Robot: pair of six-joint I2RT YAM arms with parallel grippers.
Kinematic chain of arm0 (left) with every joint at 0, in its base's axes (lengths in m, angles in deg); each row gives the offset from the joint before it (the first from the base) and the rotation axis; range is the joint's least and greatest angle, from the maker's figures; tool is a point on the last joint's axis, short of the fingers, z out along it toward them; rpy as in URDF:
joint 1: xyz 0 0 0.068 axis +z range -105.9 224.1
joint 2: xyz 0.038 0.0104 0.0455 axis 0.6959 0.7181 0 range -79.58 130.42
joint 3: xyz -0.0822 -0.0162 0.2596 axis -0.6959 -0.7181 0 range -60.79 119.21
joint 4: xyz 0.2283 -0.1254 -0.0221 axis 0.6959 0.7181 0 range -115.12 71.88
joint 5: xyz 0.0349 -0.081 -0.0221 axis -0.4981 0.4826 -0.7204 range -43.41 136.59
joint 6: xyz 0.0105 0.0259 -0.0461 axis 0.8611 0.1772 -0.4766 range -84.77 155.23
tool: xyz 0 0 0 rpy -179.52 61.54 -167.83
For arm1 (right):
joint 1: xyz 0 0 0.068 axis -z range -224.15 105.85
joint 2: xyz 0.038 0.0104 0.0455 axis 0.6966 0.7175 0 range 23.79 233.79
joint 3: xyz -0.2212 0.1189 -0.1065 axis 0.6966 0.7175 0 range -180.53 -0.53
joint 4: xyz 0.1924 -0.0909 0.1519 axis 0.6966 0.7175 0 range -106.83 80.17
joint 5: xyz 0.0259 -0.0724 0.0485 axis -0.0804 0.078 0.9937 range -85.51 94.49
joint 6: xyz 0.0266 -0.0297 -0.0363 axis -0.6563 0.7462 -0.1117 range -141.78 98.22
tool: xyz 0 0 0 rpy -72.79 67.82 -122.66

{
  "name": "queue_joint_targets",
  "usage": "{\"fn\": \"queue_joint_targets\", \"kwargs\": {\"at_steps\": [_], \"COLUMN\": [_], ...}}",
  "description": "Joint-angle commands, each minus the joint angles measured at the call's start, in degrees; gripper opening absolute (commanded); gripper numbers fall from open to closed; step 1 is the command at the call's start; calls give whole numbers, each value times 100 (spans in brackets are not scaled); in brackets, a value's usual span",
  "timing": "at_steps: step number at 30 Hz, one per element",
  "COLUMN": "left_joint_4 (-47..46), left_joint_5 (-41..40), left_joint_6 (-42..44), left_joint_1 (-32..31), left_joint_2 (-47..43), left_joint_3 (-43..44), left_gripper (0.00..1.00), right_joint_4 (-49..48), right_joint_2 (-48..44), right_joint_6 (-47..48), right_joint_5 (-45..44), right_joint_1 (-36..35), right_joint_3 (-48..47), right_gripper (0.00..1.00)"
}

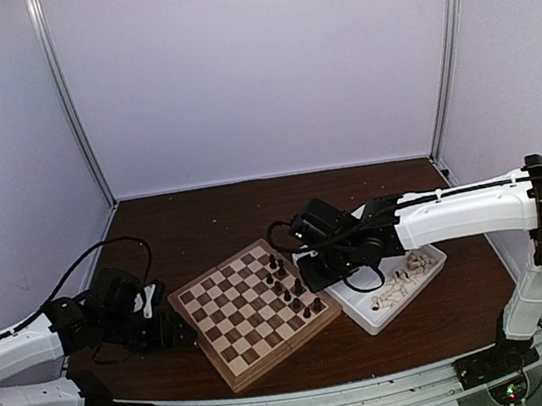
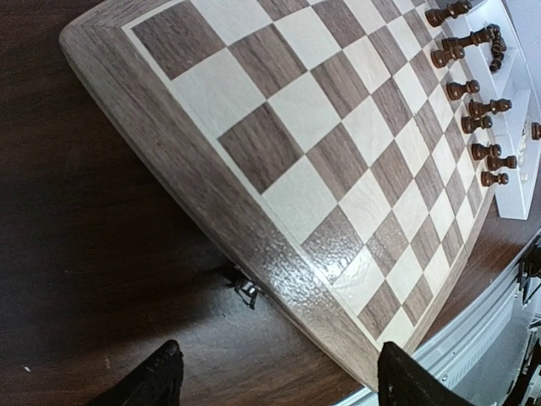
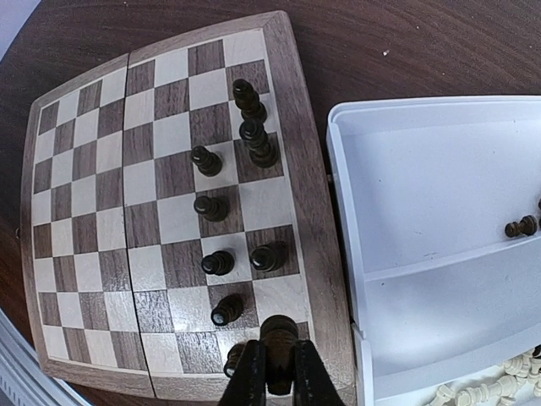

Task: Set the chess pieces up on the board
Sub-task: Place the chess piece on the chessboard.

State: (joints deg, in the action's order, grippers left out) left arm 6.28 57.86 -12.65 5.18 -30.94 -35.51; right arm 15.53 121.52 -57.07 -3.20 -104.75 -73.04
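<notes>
Dark chess pieces (image 3: 211, 207) stand upright on the board (image 3: 101, 211), long axes vertical, grouped in the two files nearest the border that faces the white tray (image 3: 423, 169). A held piece (image 3: 278, 334), upright as well with its top toward the wrist camera, is pinched in the clenched right tool (image 3: 278, 364) over the board's near corner on that side. The fingers hide its base, but it is lifted clear of the squares. One neighbour beside it is half covered by a finger.

The board lies turned at an angle on the dark brown surface (image 1: 203, 223), between the two arms, with the tray just beside it. One dark stray piece (image 3: 520, 227) lies on its side in the tray's far compartment. Cream pieces (image 1: 408, 280) are heaped in the near one, too small to sort.

The left tool (image 2: 279, 372) is released, fingers wide apart and holding nothing, low beside the board's left border. Only its fingertips show in its own view.
</notes>
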Motion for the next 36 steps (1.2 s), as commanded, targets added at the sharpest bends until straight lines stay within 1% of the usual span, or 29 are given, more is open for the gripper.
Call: {"fn": "queue_joint_targets", "kwargs": {"at_steps": [1, 27, 29, 32, 36], "left_joint_4": [-265, -291, -292, -307, -318], "left_joint_5": [95, 99, 98, 97, 105], "left_joint_6": [109, 156, 156, 160, 169], "left_joint_1": [51, 51, 46, 51, 51], "left_joint_2": [111, 363, 372, 382, 403], "left_joint_3": [244, 330, 329, 329, 322], "left_gripper": [79, 79, 79, 79, 79], "right_joint_4": [-200, -476, -468, -476, -468], "right_joint_2": [177, 759, 762, 774, 790], "right_joint_6": [100, 135, 132, 135, 149], "right_joint_5": [36, 271, 263, 276, 263], "right_joint_1": [55, 145, 149, 145, 153], "right_joint_3": [65, 114, 114, 123, 119], "right_gripper": [2, 1, 2, 6, 8]}}
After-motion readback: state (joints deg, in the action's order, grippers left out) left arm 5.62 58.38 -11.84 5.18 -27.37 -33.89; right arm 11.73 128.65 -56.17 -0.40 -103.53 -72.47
